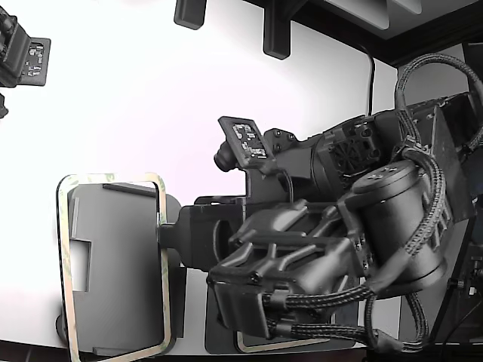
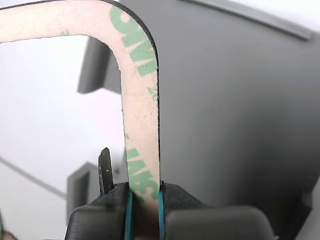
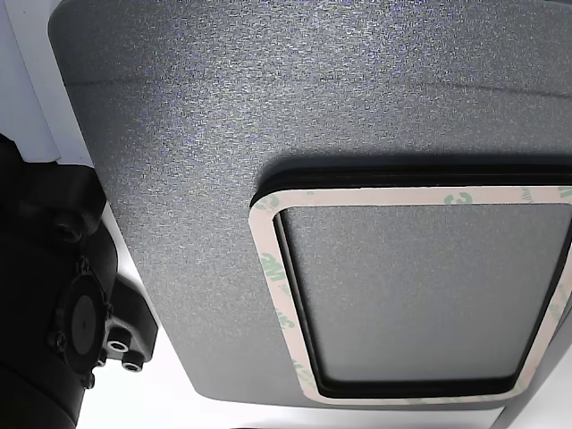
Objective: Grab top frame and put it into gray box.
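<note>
My gripper (image 1: pixel 161 230) is shut on the top frame (image 1: pixel 63 271), a thin tan ring with green mottling, pinching the middle of its long side on the exterior view's right. The frame hangs flat over the gray box (image 1: pixel 121 264) at the exterior view's lower left, and its ring outlines the box. The box's stepped notch faces the exterior view's left. In the wrist view the frame's strip (image 2: pixel 142 125) runs up from between the two pads of the gripper (image 2: pixel 144 202), with the gray box (image 2: pixel 240 125) behind it. I cannot tell whether the frame touches the box.
A darker gray mat (image 3: pixel 179 179) carries the remaining stacked frames (image 3: pixel 268 259); it also shows under my arm in the exterior view (image 1: pixel 219 335). A second arm's part (image 1: pixel 23 53) sits at the top left. Black fixtures (image 1: pixel 275 30) stand at the white table's far edge.
</note>
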Robot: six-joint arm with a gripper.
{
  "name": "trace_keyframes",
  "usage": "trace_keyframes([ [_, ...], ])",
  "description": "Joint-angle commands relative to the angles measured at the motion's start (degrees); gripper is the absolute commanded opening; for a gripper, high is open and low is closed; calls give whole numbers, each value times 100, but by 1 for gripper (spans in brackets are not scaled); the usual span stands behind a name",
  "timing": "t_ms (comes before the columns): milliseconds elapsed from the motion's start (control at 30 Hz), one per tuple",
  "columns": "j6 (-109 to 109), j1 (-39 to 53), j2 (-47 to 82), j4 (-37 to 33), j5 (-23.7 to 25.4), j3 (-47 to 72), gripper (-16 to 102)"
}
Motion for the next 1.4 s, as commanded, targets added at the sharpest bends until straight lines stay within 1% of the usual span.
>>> trace_keyframes([
  [0, 1028, -149, 53, 53, -404, -70, -12],
  [167, 1389, -185, -53, 62, -1020, 167, -12],
  [267, 1468, -193, -44, 62, -1274, 360, -12],
  [333, 1459, -220, -9, 62, -1362, 475, -12],
  [500, 1125, -229, -70, 62, -1318, 606, -12],
  [633, 1028, -229, -185, 62, -1415, 642, -12],
  [800, 1028, -237, -193, 62, -1389, 773, -12],
  [1000, 1125, -237, -167, 62, -1204, 844, -12],
  [1367, 1063, -211, -246, 62, -1292, 809, -12],
])
